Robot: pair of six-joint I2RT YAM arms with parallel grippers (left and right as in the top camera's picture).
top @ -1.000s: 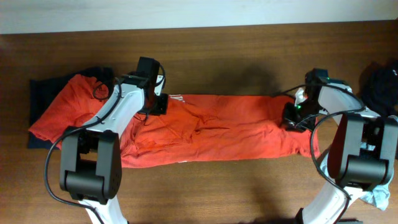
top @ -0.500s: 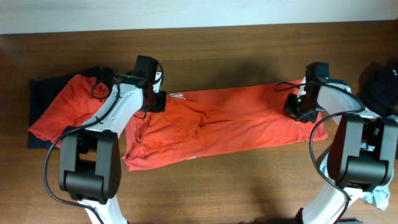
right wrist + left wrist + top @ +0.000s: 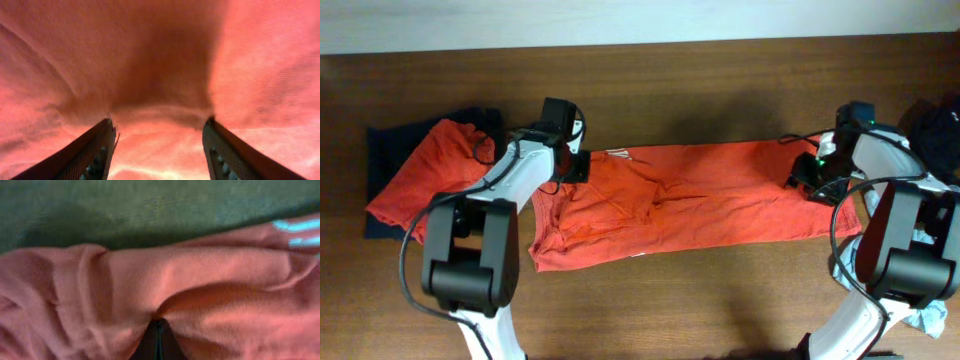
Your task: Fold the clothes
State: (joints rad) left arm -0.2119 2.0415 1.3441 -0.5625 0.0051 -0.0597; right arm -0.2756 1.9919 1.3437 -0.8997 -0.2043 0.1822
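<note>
T-shirt (image 3: 710, 195) pinched by left tool (image 3: 159, 326); right tool (image 3: 159, 122) spread wide.

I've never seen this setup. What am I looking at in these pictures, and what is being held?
Two robot arms work at a wooden table. One picture looks down from above; the other two come from a camera on each wrist. A red-orange T-shirt lies stretched across the table. The left end effector is pinched shut on its cloth near the white print. The right end effector has its fingers apart, cloth bunched between them. Other garments lie aside: an orange-red garment on navy cloth at left, a black garment at right.
</note>
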